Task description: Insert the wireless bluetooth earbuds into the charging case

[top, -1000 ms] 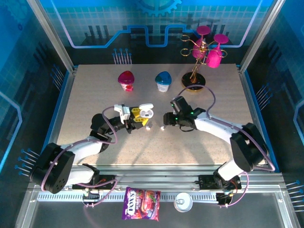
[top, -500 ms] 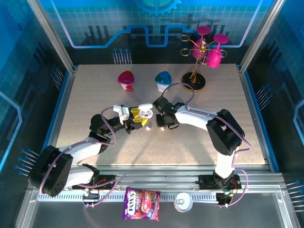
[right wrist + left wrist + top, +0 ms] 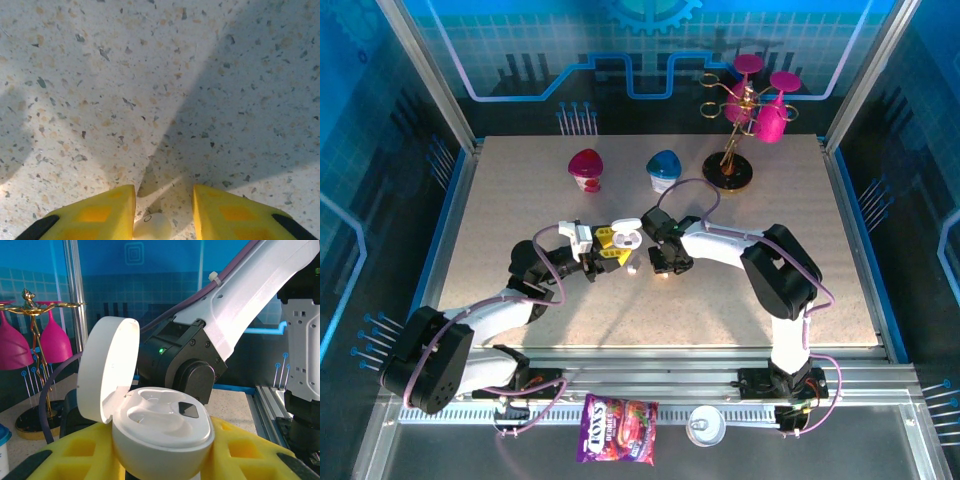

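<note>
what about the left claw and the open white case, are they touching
Touching. Left wrist view: the case sits wedged between the left claw's yellow fingers, pressed against both.

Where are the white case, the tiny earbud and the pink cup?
charging case (image 3: 165, 432): left wrist view, on its open bottom half.
earbud (image 3: 152, 226): right wrist view, on its rounded body.
pink cup (image 3: 585, 163): top view, on its pink top.

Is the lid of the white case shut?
No, the lid of the charging case stands flipped up, its inside showing.
</note>
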Motion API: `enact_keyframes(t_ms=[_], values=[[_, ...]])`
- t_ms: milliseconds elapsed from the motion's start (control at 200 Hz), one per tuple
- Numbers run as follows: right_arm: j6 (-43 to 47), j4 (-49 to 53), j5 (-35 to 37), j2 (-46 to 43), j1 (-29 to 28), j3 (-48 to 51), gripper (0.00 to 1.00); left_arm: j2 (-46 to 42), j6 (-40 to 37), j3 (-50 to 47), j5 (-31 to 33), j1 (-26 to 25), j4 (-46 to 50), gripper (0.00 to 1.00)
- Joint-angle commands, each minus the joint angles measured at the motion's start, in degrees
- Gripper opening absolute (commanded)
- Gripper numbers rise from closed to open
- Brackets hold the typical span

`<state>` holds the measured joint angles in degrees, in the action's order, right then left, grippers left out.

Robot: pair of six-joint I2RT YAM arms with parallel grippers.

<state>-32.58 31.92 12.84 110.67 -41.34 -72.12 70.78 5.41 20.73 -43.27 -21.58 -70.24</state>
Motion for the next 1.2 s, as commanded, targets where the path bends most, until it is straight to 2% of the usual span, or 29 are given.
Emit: enact_keyframes(t_ms=[0, 175, 400, 690, 1196], values=[[0.8, 2.7, -0.8, 0.2, -0.9, -0.9, 0.31, -0.4, -1.1, -0.2, -0.1, 0.3, -0.7, 0.3], [1.9, 4.5, -1.4, -0.5, -1.3, -0.7, 0.36, 0.0, -0.8, -0.1, -0.1, 0.3, -1.2, 0.3], [3.0, 7.6, 1.7, -1.2, -2.4, -0.6, 0.4, 0.4, -0.5, -0.1, -0.1, 0.3, -1.7, 0.3], [4.4, 10.7, 5.2, -2.7, -2.5, -0.4, 0.5, 0.5, -0.2, -0.1, -0.2, 0.3, -1.8, 0.3], [6.5, 13.5, 9.0, -6.1, -0.7, 2.6, 0.54, 0.4, -0.1, 0.1, -0.1, 0.3, -1.8, 0.3]])
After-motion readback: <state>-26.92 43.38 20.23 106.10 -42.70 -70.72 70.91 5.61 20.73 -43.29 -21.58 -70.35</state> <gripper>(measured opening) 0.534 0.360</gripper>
